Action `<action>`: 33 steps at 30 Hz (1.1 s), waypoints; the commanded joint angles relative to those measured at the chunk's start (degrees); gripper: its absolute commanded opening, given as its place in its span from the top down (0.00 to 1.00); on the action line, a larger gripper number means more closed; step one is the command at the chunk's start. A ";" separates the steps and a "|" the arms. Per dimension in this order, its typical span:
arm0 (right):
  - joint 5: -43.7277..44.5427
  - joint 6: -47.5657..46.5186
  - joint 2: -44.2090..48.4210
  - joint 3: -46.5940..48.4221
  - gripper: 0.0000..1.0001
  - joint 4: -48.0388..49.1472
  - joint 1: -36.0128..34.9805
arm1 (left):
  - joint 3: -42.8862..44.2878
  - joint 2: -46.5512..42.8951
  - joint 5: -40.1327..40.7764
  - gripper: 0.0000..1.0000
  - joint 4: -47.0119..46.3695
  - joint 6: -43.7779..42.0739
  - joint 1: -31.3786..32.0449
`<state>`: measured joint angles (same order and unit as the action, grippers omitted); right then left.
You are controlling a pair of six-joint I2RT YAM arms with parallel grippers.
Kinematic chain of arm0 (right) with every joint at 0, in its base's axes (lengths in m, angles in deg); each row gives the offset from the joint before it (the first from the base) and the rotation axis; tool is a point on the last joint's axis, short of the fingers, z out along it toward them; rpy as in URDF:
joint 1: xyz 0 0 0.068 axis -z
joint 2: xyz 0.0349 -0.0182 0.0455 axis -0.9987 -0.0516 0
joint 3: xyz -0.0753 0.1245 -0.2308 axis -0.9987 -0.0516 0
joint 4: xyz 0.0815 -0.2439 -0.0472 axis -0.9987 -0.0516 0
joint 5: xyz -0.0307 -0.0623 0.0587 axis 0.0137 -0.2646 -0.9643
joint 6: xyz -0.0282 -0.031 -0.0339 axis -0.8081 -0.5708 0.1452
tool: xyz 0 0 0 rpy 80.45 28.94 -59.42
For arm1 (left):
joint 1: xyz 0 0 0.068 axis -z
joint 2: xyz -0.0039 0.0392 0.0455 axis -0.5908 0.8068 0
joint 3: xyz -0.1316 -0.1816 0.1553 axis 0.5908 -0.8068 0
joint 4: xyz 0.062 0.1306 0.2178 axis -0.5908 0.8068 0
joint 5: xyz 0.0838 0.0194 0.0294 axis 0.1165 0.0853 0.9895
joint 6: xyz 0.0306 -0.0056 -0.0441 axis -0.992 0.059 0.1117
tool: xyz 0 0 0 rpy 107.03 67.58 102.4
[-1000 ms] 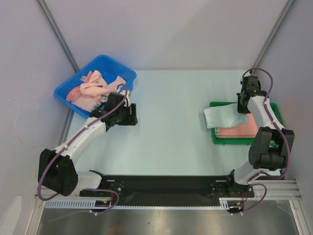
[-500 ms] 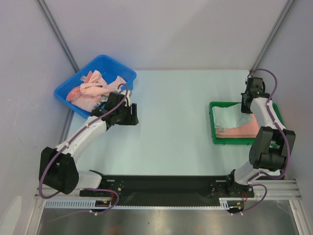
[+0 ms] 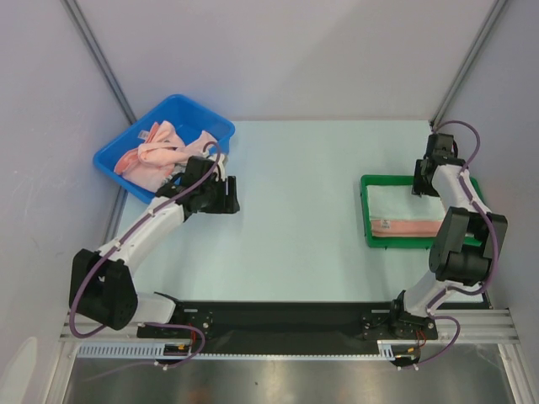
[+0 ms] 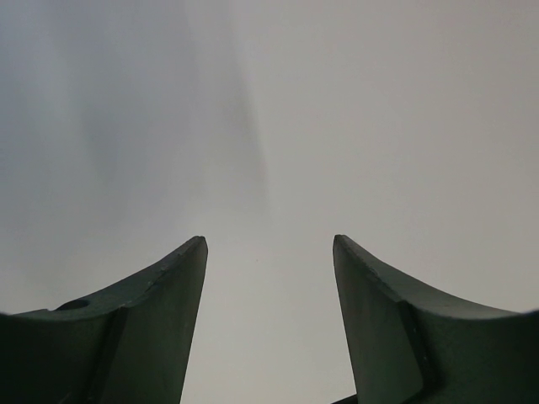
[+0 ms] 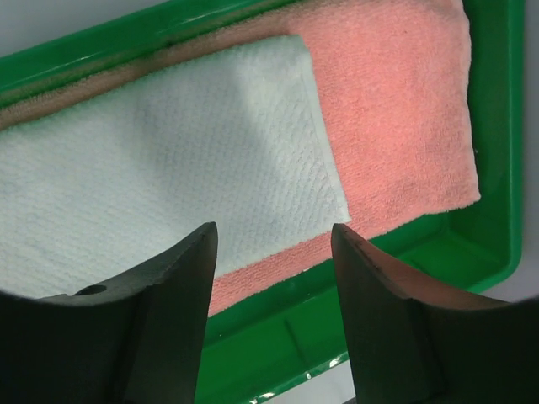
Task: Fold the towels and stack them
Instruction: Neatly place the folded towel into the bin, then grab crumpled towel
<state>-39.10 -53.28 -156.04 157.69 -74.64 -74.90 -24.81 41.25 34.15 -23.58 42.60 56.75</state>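
The right fingers [image 5: 160,311] stand apart, holding nothing, just above the white towel [image 5: 168,160], which lies flat on a folded pink towel [image 5: 396,109] in the green tray [image 5: 497,126]. The left fingers [image 4: 143,328] (also spread, empty) hover beside the blue bin [image 3: 181,109] of crumpled pink towels [image 3: 156,151].

Right wrist view: white towel [image 5: 168,160] runs off left edge of frame; its lower edge partly hidden behind left finger of right gripper [image 5: 274,231]. Pink towel [image 5: 396,109] beneath mostly covered by white one; number of layers cannot tell. Green tray [image 5: 497,126] runs out at top and left of frame.

Left wrist view: beyond left gripper [image 4: 269,244] only blurred grey, no detail; finger bases cut off at bottom edge.

Top view: heap of pink towels [image 3: 156,150] in blue bin [image 3: 189,116] tangled, number cannot tell. Bin's near corner hidden by left arm [image 3: 160,220]. Right arm [image 3: 459,189] covers tray's right end.
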 commanded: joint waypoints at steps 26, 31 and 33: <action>-24.52 19.56 16.43 -0.82 0.00 12.04 -30.60 | 39.47 29.38 19.32 0.39 4.64 2.40 -27.20; -29.71 18.51 13.36 1.81 0.00 12.84 -30.69 | 50.99 43.78 18.18 0.41 6.41 3.71 -30.72; -29.98 17.63 11.69 3.48 0.00 11.61 -30.77 | 54.42 46.35 17.13 0.42 6.24 3.81 -31.43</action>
<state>-65.85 -34.52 -142.31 157.31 -64.45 -105.43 23.10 86.50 53.52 -18.32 44.85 25.89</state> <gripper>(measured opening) 0.994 0.587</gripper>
